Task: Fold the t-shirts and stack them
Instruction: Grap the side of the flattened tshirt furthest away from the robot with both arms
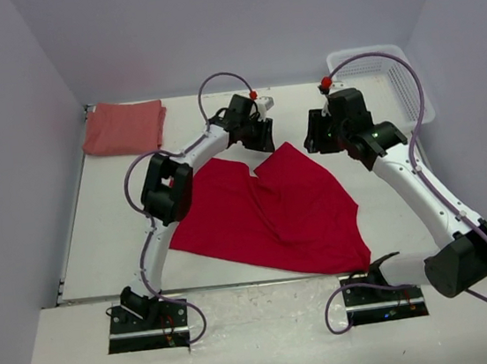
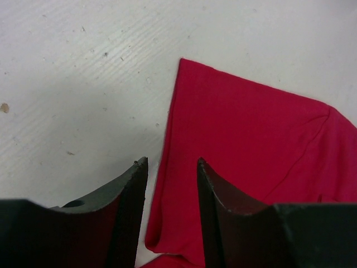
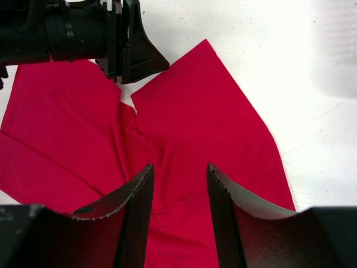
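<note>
Partly open and empty, left fingers (image 2: 136, 178) straddle the far-left edge of the bright red t-shirt (image 1: 265, 210), right fingers (image 3: 142, 187) over its far-right; it lies spread mid-desk (image 1: 115, 224), salmon t-shirt (image 1: 123, 127) folded far-left.

No text, label, brand or number seems readable anywhere; views somewhat coarse.

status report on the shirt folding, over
Left gripper open, empty, at far edge of red shirt. Right gripper open, empty, above the same shirt. Salmon shirt folded at far left corner. White basket far right, out of the way.
</note>
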`<state>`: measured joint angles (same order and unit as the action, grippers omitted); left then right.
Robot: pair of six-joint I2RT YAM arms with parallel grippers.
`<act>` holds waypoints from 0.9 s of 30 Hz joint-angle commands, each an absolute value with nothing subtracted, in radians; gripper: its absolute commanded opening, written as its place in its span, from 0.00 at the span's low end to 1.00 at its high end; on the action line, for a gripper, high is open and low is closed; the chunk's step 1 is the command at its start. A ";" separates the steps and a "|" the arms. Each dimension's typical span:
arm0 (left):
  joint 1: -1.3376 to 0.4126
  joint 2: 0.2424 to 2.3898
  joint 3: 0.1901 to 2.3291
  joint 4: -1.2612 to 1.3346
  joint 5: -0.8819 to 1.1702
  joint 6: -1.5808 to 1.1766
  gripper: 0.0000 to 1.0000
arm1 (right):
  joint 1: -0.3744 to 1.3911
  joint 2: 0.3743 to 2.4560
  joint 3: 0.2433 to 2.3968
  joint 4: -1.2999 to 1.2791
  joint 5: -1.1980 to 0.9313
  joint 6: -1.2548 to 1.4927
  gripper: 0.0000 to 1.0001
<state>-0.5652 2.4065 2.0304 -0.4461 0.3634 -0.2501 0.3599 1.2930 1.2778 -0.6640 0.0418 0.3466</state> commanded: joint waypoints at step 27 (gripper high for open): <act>-0.664 2.516 1.911 -0.465 0.325 -0.224 0.10 | 0.365 1.313 1.285 -0.647 0.133 0.339 0.46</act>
